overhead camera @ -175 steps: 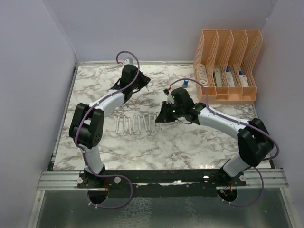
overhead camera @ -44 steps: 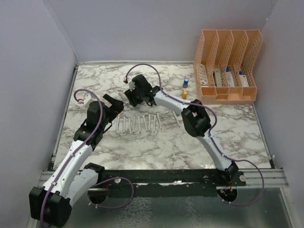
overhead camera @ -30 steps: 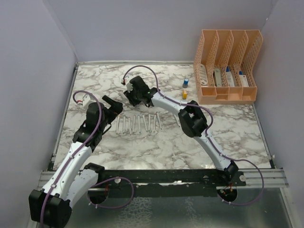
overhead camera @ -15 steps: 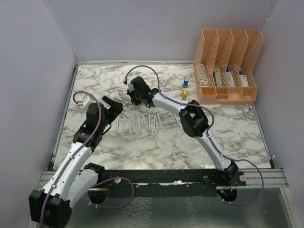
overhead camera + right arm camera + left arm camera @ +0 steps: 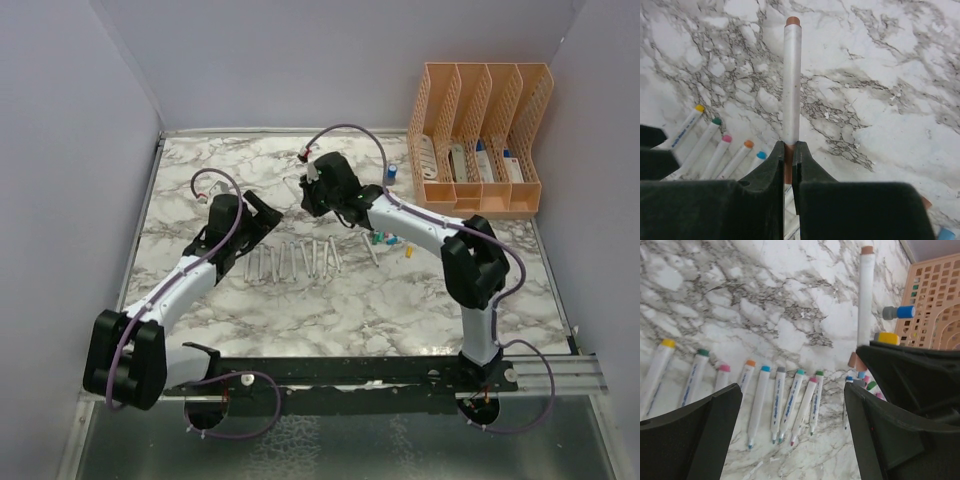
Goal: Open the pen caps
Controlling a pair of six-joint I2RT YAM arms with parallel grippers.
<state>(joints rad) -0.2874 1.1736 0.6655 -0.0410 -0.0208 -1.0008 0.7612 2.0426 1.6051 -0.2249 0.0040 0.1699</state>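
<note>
My right gripper (image 5: pixel 788 156) is shut on the brown cap (image 5: pixel 788 162) of a white pen (image 5: pixel 792 80), and the pen's body sticks out ahead of the jaws above the marble. In the top view this gripper (image 5: pixel 305 190) hangs beyond the row of pens (image 5: pixel 290 260). My left gripper (image 5: pixel 262 215) is open, just left of the held pen, with nothing between its fingers (image 5: pixel 690 440). Under it lie several uncapped pens (image 5: pixel 777 400) side by side, tips bare. Several loose pen caps (image 5: pixel 385 240) lie in a small pile right of the row.
An orange file organizer (image 5: pixel 480 140) stands at the back right. A stubby blue upright item (image 5: pixel 392 172) stands to the left of it, and a yellow one (image 5: pixel 887 337) shows in the left wrist view. Grey walls close the table on three sides.
The right gripper shut on the pen's cap end and carried it right. The left arm swung up and right toward it, its jaws narrowing slightly.
</note>
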